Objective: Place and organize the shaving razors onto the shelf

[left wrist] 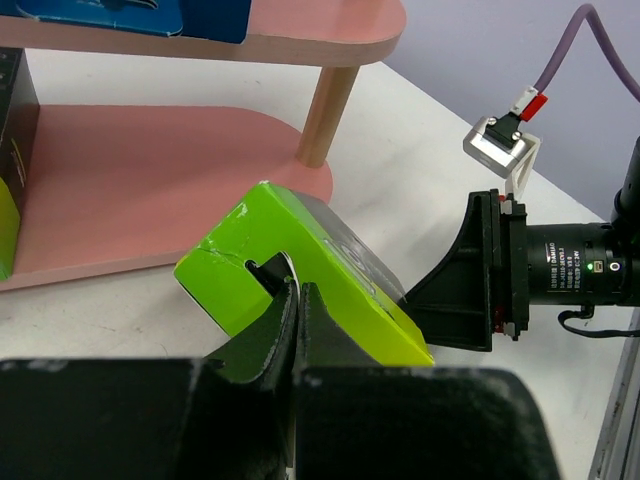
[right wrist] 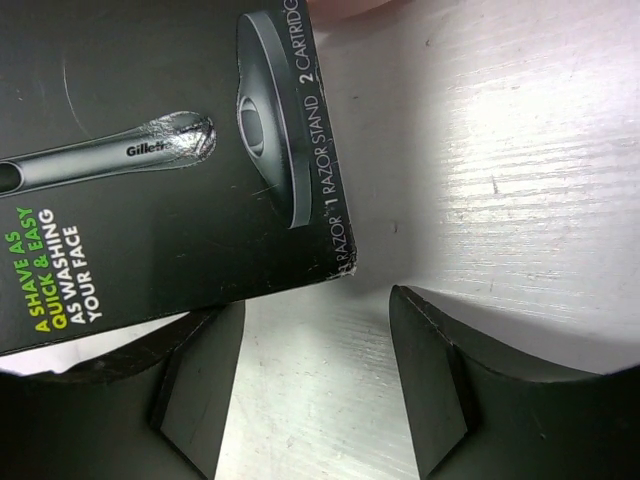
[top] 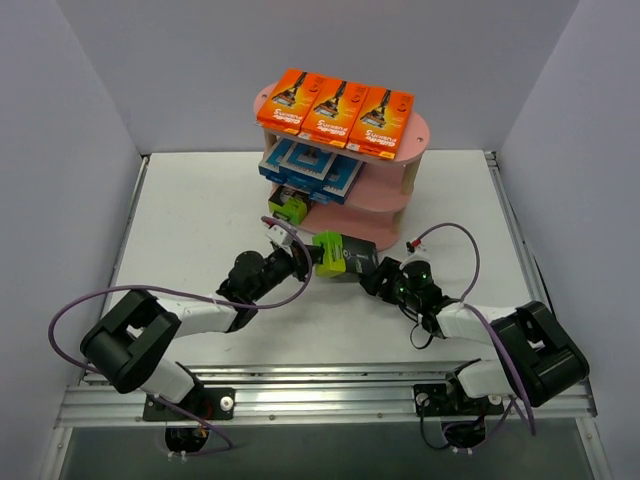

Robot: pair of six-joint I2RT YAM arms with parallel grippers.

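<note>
— White table [top: 190,210], grey walls. What has the left gripper [left wrist: 297,300] got?
— It's clamped on the lime end of the black-and-lime razor pack [left wrist: 330,270]. The pack's long axis runs rightward to the right gripper [right wrist: 310,305], jaws apart, holding nothing.
— And the shelf [top: 395,205]?
— Just beyond the pack, bottom tier facing it.

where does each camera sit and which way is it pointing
Top external: above and behind the bases, looking down on the table and shelf; left arm and right arm show.
Left wrist: on the left arm, facing the right arm's camera; left gripper shut on the black-and-green pack.
Right wrist: low, facing the table; right gripper open, that pack filling the upper left.
Shared: both wrist views show that pack.
</note>
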